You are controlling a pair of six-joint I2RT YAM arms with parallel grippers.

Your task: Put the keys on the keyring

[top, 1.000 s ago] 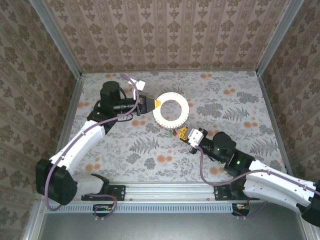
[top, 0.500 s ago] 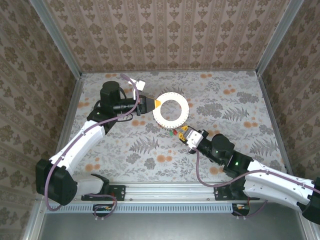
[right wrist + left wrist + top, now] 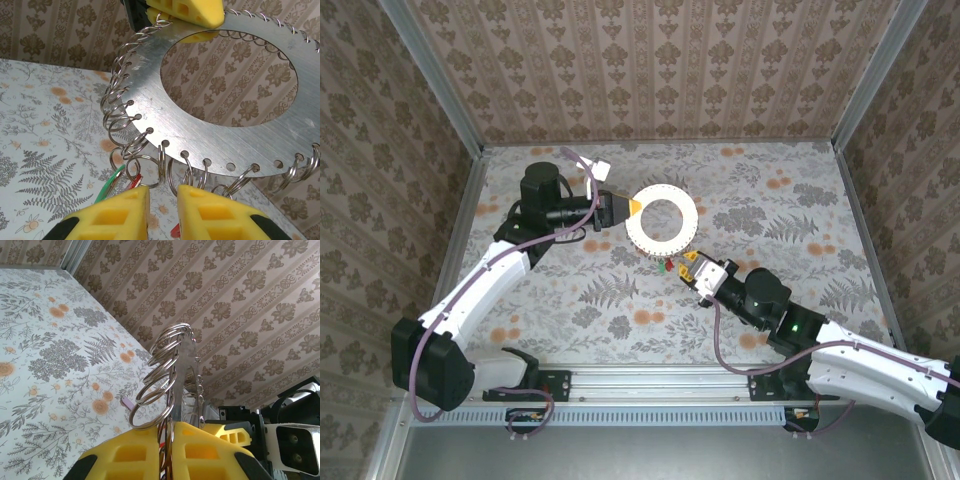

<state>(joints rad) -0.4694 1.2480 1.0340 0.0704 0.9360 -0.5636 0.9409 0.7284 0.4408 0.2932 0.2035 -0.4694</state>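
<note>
- The keyring [image 3: 655,243] hangs clear of the table, tilted. The left gripper [image 3: 634,207] is clamped on its left rim. In the left wrist view the plate runs edge-on between the two yellow pads.
- The ring's outer edge is busy. A row of holes follows the rim, and small split rings [image 3: 119,120] thread through many of them. They stick out along the left and lower sides and give the edge its toothed outline.
- The keys [image 3: 666,266] dangle below the ring's near edge on those split rings, with their red and green heads showing. They sit just to the left of the right gripper's tips.
- The right gripper [image 3: 162,192] sits just under the lower rim. Its fingers are a little apart, and patterned table and a bit of a red key head show in the narrow gap. A few split rings hang directly above the fingertips, so room there is tight.
- The wide central hole is open, and wallpaper shows straight through it.
- Open tabletop lies to the ring's right and on its far side. The left arm takes up the space to the ring's left.
- The table [image 3: 790,200] is covered in a floral print of grey ferns and orange blossoms.
- Walls [image 3: 650,70] of striped damask paper close it in on three sides, with metal posts at the corners.
</note>
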